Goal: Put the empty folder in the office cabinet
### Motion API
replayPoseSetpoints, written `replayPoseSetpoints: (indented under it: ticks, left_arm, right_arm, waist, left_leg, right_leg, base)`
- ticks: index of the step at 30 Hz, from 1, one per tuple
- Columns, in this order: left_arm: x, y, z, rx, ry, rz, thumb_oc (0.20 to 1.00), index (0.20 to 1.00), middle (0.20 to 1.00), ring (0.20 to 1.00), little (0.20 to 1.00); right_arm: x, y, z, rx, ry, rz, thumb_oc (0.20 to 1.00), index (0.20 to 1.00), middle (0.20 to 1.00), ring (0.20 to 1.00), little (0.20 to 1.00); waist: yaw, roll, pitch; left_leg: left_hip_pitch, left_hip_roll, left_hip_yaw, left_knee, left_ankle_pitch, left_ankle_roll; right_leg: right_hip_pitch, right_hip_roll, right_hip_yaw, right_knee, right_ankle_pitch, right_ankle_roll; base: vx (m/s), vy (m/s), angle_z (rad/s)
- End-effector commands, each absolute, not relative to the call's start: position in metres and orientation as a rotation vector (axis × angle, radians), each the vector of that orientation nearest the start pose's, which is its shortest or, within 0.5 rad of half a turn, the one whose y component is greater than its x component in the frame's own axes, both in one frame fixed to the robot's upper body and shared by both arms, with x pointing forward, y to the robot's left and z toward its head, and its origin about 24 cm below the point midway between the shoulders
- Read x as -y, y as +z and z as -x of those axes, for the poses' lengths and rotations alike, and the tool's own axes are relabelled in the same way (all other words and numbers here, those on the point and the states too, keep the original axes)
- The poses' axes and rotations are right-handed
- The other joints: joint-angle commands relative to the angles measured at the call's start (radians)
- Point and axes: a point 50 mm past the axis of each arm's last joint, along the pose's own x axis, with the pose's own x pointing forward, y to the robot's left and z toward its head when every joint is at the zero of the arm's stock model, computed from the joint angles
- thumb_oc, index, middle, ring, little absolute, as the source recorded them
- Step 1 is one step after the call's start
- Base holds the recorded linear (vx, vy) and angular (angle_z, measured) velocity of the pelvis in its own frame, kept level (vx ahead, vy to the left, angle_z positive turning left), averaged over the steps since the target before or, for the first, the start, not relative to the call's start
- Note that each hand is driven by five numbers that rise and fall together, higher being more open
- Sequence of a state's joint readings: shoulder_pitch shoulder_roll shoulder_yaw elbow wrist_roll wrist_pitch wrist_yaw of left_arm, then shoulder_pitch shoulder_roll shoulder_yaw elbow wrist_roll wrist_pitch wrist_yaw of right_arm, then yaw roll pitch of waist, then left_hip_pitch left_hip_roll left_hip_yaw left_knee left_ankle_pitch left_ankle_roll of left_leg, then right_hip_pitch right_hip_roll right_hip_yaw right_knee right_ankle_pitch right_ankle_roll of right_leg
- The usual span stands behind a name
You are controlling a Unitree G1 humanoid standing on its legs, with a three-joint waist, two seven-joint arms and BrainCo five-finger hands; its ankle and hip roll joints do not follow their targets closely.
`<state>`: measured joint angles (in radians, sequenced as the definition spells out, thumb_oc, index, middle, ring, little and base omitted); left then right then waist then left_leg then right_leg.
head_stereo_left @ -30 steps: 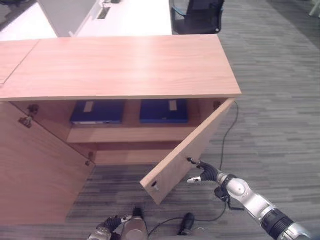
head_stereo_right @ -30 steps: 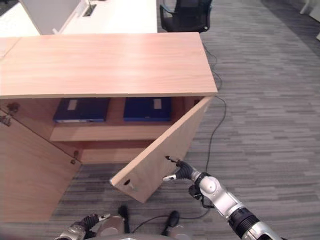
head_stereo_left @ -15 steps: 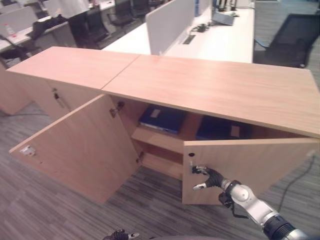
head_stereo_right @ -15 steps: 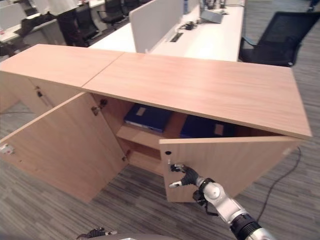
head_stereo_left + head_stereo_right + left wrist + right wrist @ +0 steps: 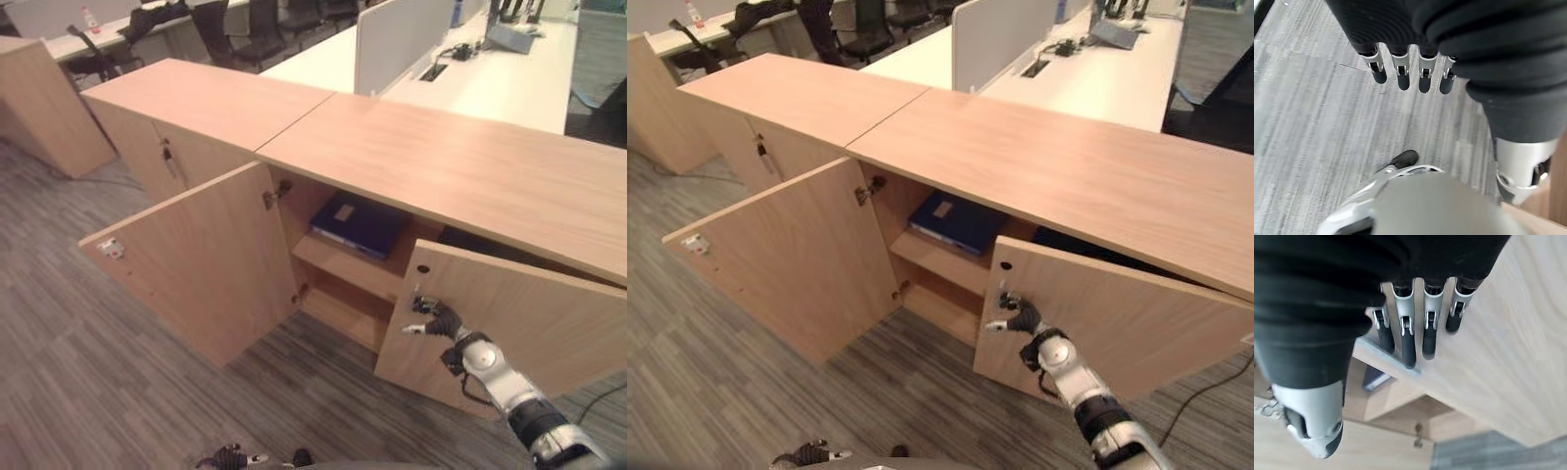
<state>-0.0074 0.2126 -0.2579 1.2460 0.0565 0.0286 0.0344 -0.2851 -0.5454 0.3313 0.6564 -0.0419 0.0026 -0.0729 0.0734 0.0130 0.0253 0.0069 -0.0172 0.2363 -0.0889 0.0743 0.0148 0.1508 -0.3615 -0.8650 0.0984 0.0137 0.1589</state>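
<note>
Left eye view: The office cabinet (image 5: 460, 166) is a long, low wooden one. Its left door (image 5: 201, 259) swings wide open. Its right door (image 5: 519, 318) is partly open. Inside, a dark blue folder (image 5: 361, 223) lies flat on the upper shelf (image 5: 343, 269), on the left side. The space under that shelf looks bare. The right hand (image 5: 438, 319) is up against the outside of the right door, near the door's free edge, with its fingers on the wood. The left hand (image 5: 230, 457) hangs low over the grey carpet floor (image 5: 88, 343). Behind the cabinet stands a white desk (image 5: 490, 83) with a grey divider panel (image 5: 397, 39).

Right eye view: Same scene. The blue folder (image 5: 960, 221) lies on the shelf between the two doors. A second dark thing sits further right on the shelf, mostly hidden behind the right door, so I cannot tell what it is. The right hand (image 5: 1021, 318) touches the door just below a small round hole (image 5: 1006, 265).

Left wrist view: The left hand (image 5: 1410, 73) has its fingers straight and loose. It holds nothing. Carpet floor is below it.

Right wrist view: The right hand (image 5: 1415, 328) has straight fingers (image 5: 1408, 340) laid on the pale wood of the door, tips at the door's edge. It grips nothing. Past the edge, a bit of the blue folder (image 5: 1375, 378) peeks out on the shelf.
</note>
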Motion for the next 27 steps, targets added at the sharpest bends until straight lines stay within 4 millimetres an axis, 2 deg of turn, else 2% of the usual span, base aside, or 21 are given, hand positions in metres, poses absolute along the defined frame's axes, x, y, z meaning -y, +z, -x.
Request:
replayPoseSetpoints:
  ticks: [1,4,6,8,10,19,23,27]
  left_arm:
    - [-0.224,-0.163,-0.097,-1.240,-0.121,-0.495,1.000,1.000,1.000,1.000,1.000]
    - [-0.226,-0.160,-0.104,-1.202,-0.134,-0.514,1.000,1.000,1.000,1.000,1.000]
    - [-0.224,-0.155,-0.117,-1.132,-0.153,-0.521,1.000,1.000,1.000,1.000,1.000]
    - [-0.217,-0.139,-0.143,-0.959,-0.204,-0.473,1.000,1.000,1.000,1.000,1.000]
    - [-0.216,-0.130,-0.150,-0.896,-0.225,-0.452,1.000,1.000,1.000,1.000,1.000]
    - [-0.227,-0.106,-0.163,-0.769,-0.201,-0.422,1.000,1.000,1.000,1.000,1.000]
    - [-0.237,-0.095,-0.164,-0.723,-0.133,-0.367,1.000,1.000,1.000,1.000,1.000]
    - [-0.249,-0.083,-0.163,-0.680,-0.049,-0.297,1.000,1.000,1.000,1.000,1.000]
  right_arm:
    - [0.273,0.032,-0.315,-0.255,-0.130,0.740,1.000,1.000,1.000,1.000,1.000]
    - [0.302,0.045,-0.316,-0.272,-0.228,0.806,1.000,1.000,1.000,1.000,1.000]
    - [0.319,0.060,-0.316,-0.254,-0.296,0.833,1.000,1.000,1.000,1.000,1.000]
    - [0.345,0.079,-0.310,-0.237,-0.392,0.862,1.000,1.000,1.000,1.000,1.000]
    - [0.351,0.082,-0.308,-0.239,-0.412,0.861,1.000,1.000,1.000,1.000,1.000]
    - [0.363,0.073,-0.291,-0.277,-0.461,0.830,1.000,1.000,1.000,1.000,1.000]
    - [0.373,0.058,-0.275,-0.333,-0.511,0.774,1.000,1.000,1.000,1.000,1.000]
    - [0.368,0.034,-0.262,-0.408,-0.480,0.738,1.000,1.000,1.000,1.000,1.000]
  waist:
    - [0.048,-0.018,-0.014]
    - [0.052,-0.024,-0.011]
    - [0.051,-0.026,-0.006]
    - [0.056,-0.023,0.004]
    - [0.060,-0.022,0.009]
    - [0.060,-0.031,0.015]
    - [0.057,-0.033,0.017]
    - [0.060,-0.037,0.020]
  left_leg:
    - [0.068,-0.018,-0.035,0.022,-0.175,-0.003]
    - [0.069,-0.035,-0.043,0.017,-0.176,0.006]
    - [0.068,-0.043,-0.051,0.016,-0.176,0.011]
    - [0.065,-0.058,-0.067,0.014,-0.175,0.021]
    - [0.065,-0.064,-0.069,0.013,-0.174,0.025]
    - [0.068,-0.079,-0.076,0.005,-0.170,0.035]
    - [0.071,-0.087,-0.079,0.003,-0.170,0.040]
    - [0.079,-0.091,-0.074,0.003,-0.173,0.047]
  right_leg:
    - [-0.107,-0.023,0.065,-0.051,0.114,0.031]
    - [-0.109,-0.036,0.067,-0.052,0.132,0.045]
    - [-0.111,-0.044,0.069,-0.053,0.144,0.056]
    - [-0.111,-0.055,0.068,-0.060,0.166,0.073]
    - [-0.112,-0.057,0.068,-0.063,0.176,0.078]
    - [-0.116,-0.074,0.072,-0.064,0.211,0.092]
    - [-0.122,-0.084,0.076,-0.061,0.228,0.097]
    - [-0.129,-0.087,0.089,-0.059,0.236,0.098]
  base:
    - [-0.06,0.098,0.16]
    - [-0.04,0.068,0.19]
    - [-0.05,0.055,0.08]
    - [-0.10,0.067,0.08]
    - [-0.08,0.043,0.12]
    - [-0.04,0.015,0.01]
    - [-0.04,0.025,0.09]
    - [0.00,0.006,0.01]
